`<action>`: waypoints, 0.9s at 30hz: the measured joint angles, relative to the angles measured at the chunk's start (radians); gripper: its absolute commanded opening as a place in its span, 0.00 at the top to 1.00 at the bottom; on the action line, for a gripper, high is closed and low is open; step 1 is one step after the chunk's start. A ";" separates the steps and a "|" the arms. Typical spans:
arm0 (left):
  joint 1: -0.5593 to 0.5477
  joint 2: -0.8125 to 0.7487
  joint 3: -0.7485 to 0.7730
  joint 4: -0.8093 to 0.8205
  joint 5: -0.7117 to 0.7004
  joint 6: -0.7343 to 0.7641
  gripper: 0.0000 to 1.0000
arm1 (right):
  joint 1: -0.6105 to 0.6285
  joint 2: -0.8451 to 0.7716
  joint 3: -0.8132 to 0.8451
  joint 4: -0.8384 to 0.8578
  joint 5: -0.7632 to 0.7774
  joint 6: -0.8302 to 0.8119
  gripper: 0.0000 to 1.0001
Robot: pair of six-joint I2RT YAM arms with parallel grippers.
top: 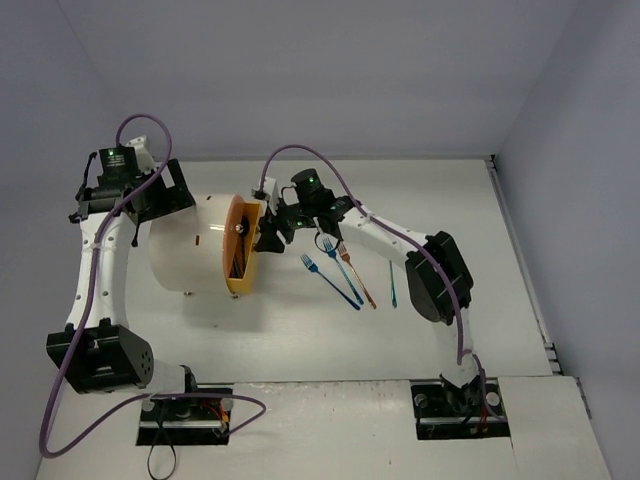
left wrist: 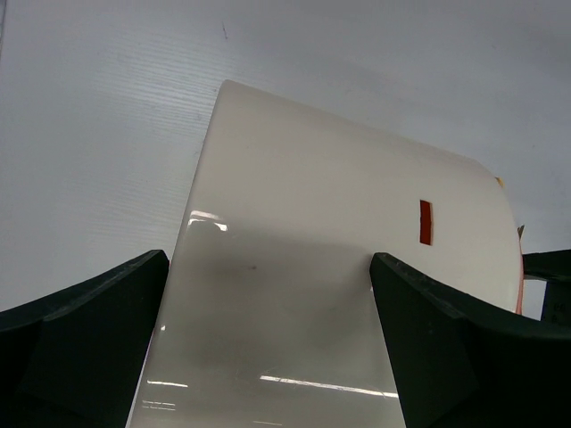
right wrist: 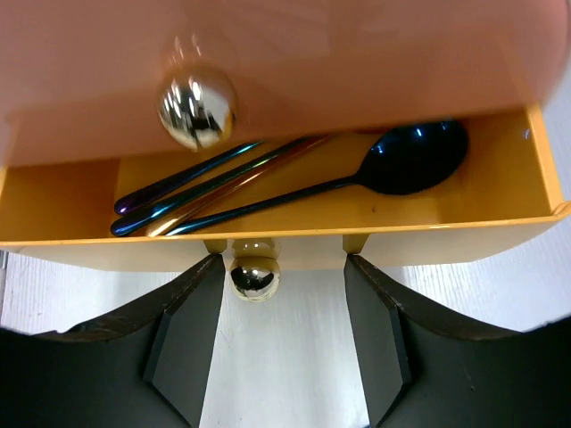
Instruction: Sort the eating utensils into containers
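We see the large cream-white drum-shaped cabinet (top: 190,250) lying on its side on the white table (top: 300,340), its round orange front (top: 240,245) turned towards the right arm. An orange drawer (right wrist: 80,192) stands pulled out of that front. Inside it lies a glossy dark blue spoon (right wrist: 415,159) with its bowl at the right end. Beside its handle lie an iridescent purple-blue handle (right wrist: 178,183) and a copper-coloured handle (right wrist: 241,187), all lengthwise and close together.

The right gripper (right wrist: 284,267) sits just in front of the drawer. Its two black fingers (right wrist: 187,330) stand apart on either side of the drawer's small brass knob (right wrist: 254,276). The knob is close to one finger and clear of the other, so we judge nothing is gripped. A second brass knob (right wrist: 196,107) shows on the orange panel above.

The left gripper (left wrist: 269,260) is at the far end of the drum, its jaws spread wide over the cream curved wall. We cannot tell whether they touch it.

On the table near the right arm lie two slim blue forks (top: 332,284), crossing or touching each other. A copper-coloured fork (top: 358,280) lies just beside them, and a short thin blue utensil (top: 392,285) lies a little apart.
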 measured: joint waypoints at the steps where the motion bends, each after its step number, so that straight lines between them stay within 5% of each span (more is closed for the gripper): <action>1: -0.005 0.000 -0.005 0.010 0.001 -0.002 0.07 | 0.005 0.007 0.011 0.001 0.002 0.001 0.46; 18: -0.014 -0.002 -0.023 0.050 -0.018 -0.050 0.07 | 0.044 0.089 0.178 -0.024 0.105 0.062 0.43; 27: -0.020 -0.022 0.104 0.004 -0.080 -0.009 0.07 | 0.010 0.007 0.030 0.009 0.141 0.104 0.41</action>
